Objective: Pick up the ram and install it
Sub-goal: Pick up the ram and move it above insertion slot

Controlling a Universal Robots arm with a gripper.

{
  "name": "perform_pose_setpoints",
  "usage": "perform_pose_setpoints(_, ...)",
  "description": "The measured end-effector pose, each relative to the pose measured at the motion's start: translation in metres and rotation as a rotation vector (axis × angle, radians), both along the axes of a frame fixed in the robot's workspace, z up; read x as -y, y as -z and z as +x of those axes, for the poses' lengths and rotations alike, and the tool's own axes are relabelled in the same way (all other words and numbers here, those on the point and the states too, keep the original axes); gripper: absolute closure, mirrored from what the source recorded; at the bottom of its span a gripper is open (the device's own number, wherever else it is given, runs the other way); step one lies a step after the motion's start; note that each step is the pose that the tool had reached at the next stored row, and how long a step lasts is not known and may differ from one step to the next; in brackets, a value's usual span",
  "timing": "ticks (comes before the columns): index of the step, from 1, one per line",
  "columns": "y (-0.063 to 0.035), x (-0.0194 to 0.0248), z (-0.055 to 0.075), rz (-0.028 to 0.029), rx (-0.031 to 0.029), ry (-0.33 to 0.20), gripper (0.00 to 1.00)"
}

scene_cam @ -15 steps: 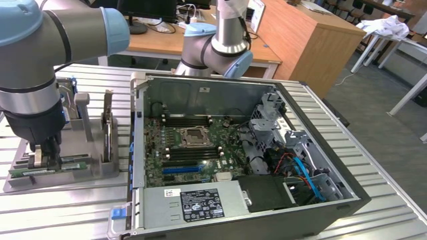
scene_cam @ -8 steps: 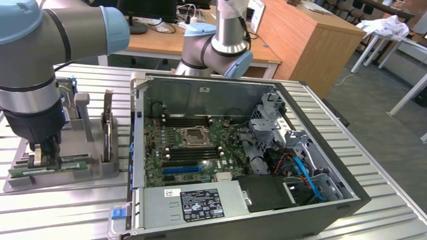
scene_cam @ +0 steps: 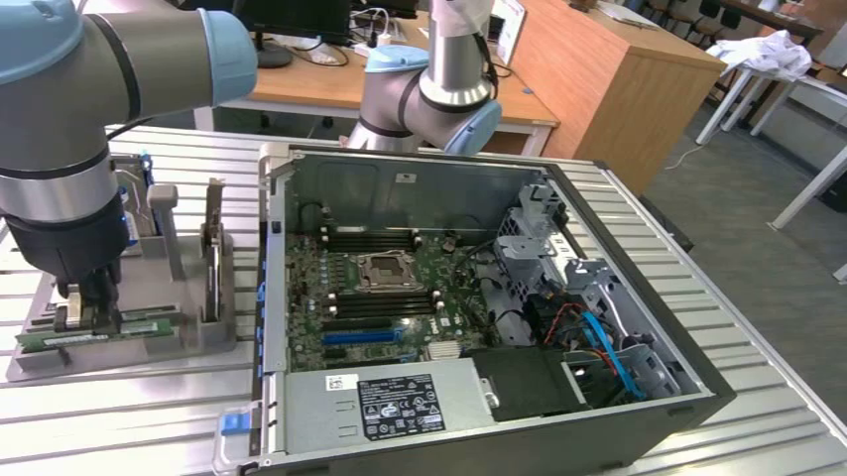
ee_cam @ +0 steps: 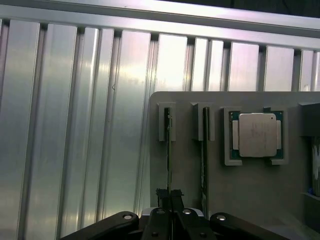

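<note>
Closest to the exterior camera, the arm's thick blue-capped joint [scene_cam: 79, 119] is looming at the exterior view's left, and I am watching its black wrist reaching straight down. The gripper [scene_cam: 82, 309] is sitting low over a grey holder [scene_cam: 139, 349] on the ribbed metal table [scene_cam: 133, 421]. Its fingers are pressing together on the ram [scene_cam: 99, 337], the green stick with the white label, which is standing on edge in the holder's front slot. I cannot tell whether the stick is lifting clear of the slot. On the exterior view's right, close beside the holder, an open computer case [scene_cam: 695, 392] is lying on its side. It is showing its motherboard [scene_cam: 384, 307], the bare processor socket [scene_cam: 393, 270] and a labelled power supply [scene_cam: 384, 402].

Through the wrist camera, the gripper [ee_cam: 170, 194] is filling the near edge, its dark fingertips [ee_cam: 161, 193] pinching the ram [ee_cam: 169, 150], which I am seeing edge-on as a thin dark line. A second stick [ee_cam: 204, 150] is standing just beside it in the neighbouring slot. A square silver processor [ee_cam: 257, 134] is resting in its own pocket of the grey holder [ee_cam: 250, 195].
</note>
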State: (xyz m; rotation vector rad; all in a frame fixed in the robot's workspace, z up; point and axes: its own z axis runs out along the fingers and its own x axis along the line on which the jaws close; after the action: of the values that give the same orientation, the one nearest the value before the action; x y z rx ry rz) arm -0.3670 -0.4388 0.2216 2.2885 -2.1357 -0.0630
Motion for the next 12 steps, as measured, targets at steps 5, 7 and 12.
perform_pose_setpoints(5,-0.0023,0.0,0.0,0.0001,0.0001,0.0,0.88)
perform_pose_setpoints(7,-0.0031,0.0,0.0,0.0,0.0,0.0,0.88)
perform_pose_setpoints(12,-0.0048,0.0,0.0,0.0,0.0,0.0,0.88)
